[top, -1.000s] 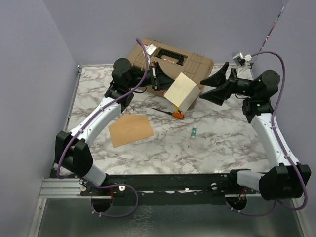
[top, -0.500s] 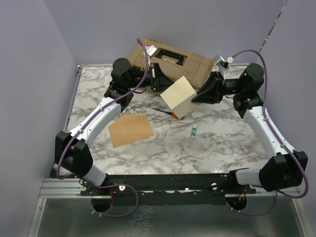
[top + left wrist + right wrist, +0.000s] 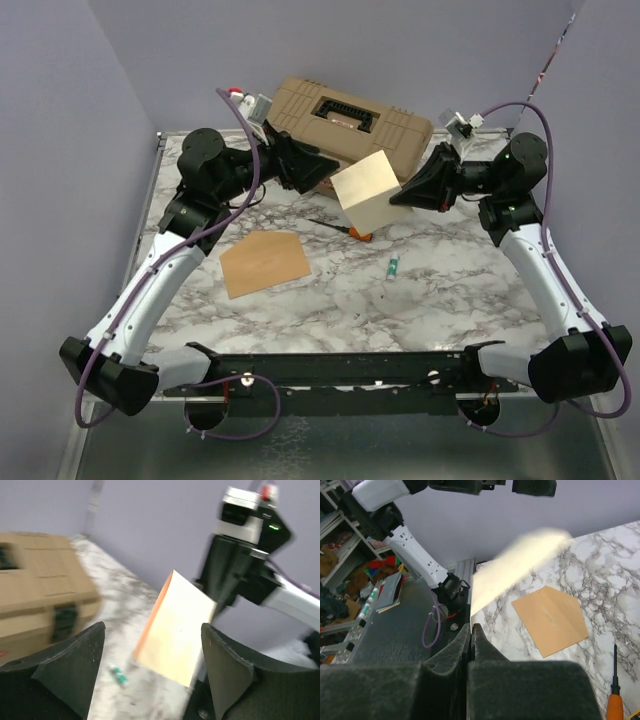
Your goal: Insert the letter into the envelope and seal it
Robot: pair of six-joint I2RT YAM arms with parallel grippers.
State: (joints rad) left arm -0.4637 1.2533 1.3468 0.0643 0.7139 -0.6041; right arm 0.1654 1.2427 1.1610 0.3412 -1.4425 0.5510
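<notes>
Right wrist view: your right gripper [image 3: 470, 627] clamps the letter [image 3: 520, 565] by one edge. Left wrist view confirms your left gripper [image 3: 152, 630] is spread wide and empty.

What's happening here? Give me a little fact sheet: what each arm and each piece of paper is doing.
Letter: held up in the air, tilted
Right gripper: shut on the letter's edge
Left gripper: open, facing the letter, holding nothing
Envelope: flat on the table, away from both grippers
Also there: tan case, orange-handled screwdriver
</notes>
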